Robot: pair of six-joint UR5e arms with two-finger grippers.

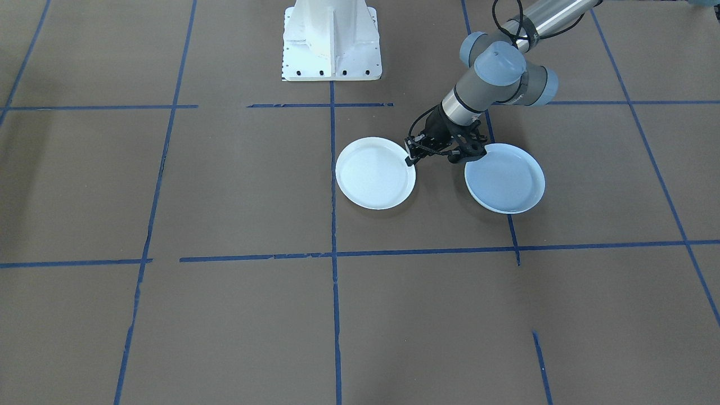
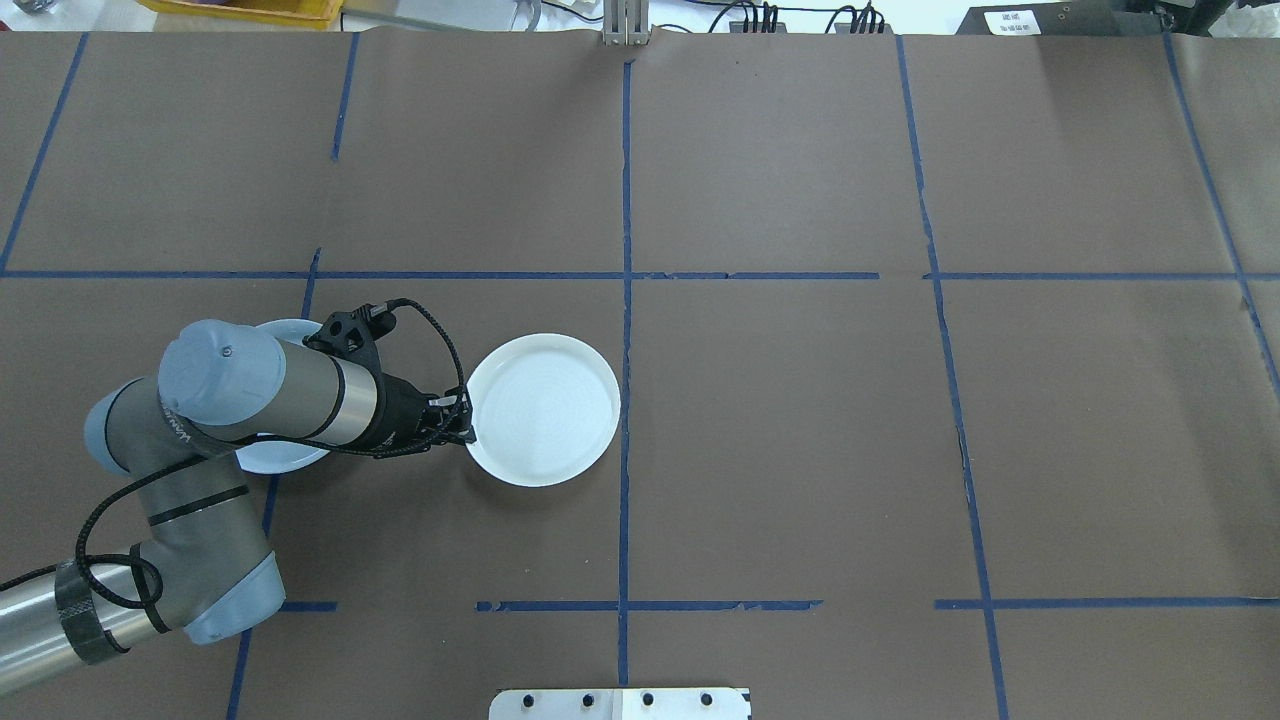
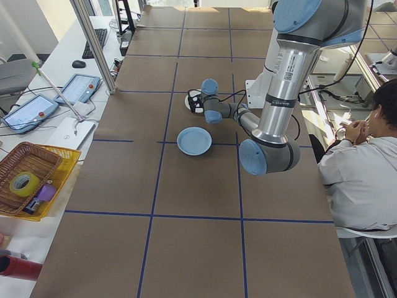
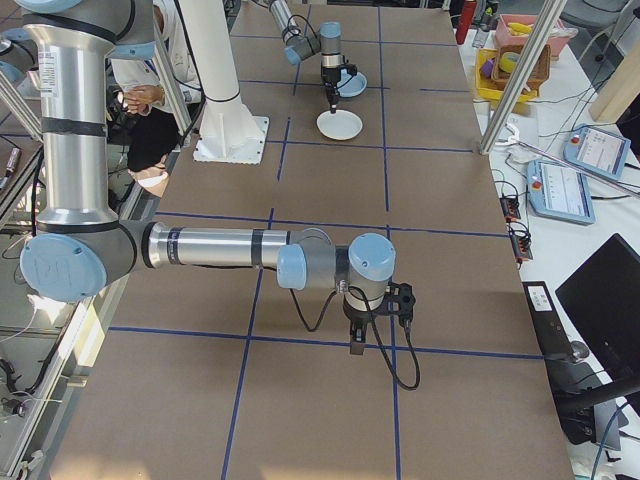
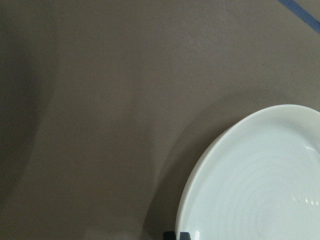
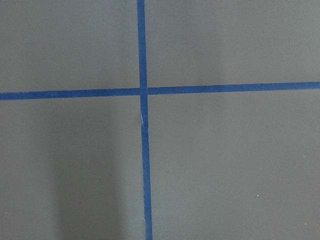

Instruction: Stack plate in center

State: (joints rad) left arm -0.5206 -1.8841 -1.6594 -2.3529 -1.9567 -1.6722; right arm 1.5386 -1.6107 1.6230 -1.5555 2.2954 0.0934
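Observation:
A bright white plate (image 1: 375, 172) (image 2: 543, 409) lies close to the table's middle. My left gripper (image 1: 410, 159) (image 2: 468, 421) is at its rim on the robot's left side, shut on that rim. The left wrist view shows the white plate (image 5: 260, 180) with a dark fingertip (image 5: 177, 235) at its edge. The pale blue-grey plate (image 1: 504, 178), the center, rests flat beside it, partly hidden under my left arm in the overhead view (image 2: 270, 455). My right gripper (image 4: 355, 345) hangs over bare table far from both plates; I cannot tell whether it is open or shut.
Blue tape lines (image 2: 626, 300) divide the brown table. The white robot base (image 1: 332, 42) stands at the table's robot side. A person (image 3: 366, 167) sits beside the table. A yellow tray with a basket (image 3: 31, 180) and tablets (image 3: 77, 88) lie off the table.

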